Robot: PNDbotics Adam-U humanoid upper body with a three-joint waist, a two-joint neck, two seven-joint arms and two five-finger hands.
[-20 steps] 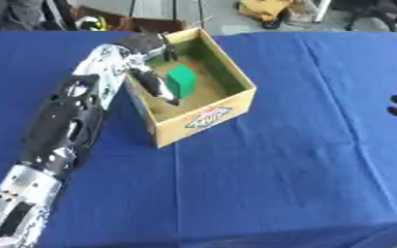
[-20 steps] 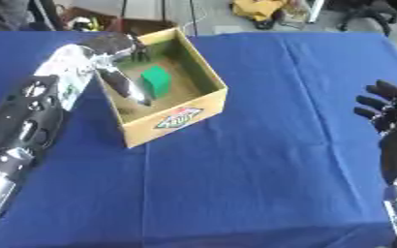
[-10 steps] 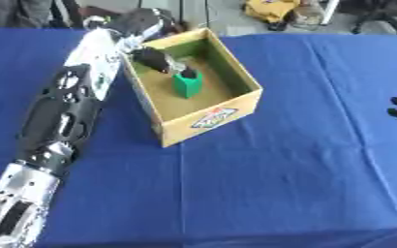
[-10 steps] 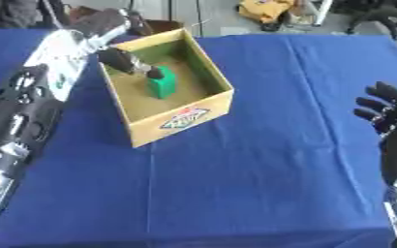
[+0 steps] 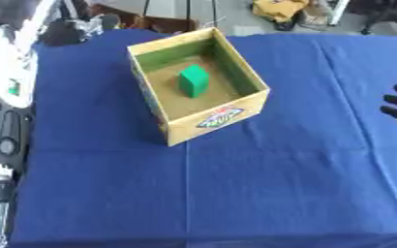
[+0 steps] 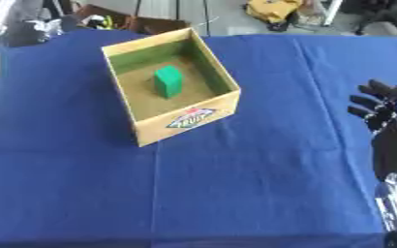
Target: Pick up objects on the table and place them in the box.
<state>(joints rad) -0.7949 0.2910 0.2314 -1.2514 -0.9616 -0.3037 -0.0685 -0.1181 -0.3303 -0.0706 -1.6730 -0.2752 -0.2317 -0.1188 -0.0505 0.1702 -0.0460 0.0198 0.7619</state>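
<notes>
Blue cloth (image 5: pixel 261 189) covered the whole table, and I could see no more things lying loose on it. My cardboard box (image 5: pixel 227 115) stood toward the far edge, turned a little, so one corner pointed at me. Its top was open, so things could be dropped straight in. It had a diamond-shaped label (image 5: pixel 222 116) on the near wall.

Inside the box stood the green block (image 5: pixel 191 81). It was upright on the brown floor, near the middle, not touching any wall that I could see. I think it stood there because that was where it was let go.

My left arm (image 5: pixel 5 121) ran along the left edge, well apart from the box. Up at the far left corner I saw something dark and silver, which could have been my left hand, but it was too blurry. I cannot tell how that hand's fingers were set.

My right hand (image 6: pixel 380 109) hovered at the right edge, well apart from the box. Its black fingers (image 6: pixel 373 88) were spread out and easy, with nothing in them. I think it was only waiting there, out of the way.

To me the job looked done, or close to done, since the one thing I could see was already in the box. Past the far edge of the table there was some clutter on the floor, not part of my job.
</notes>
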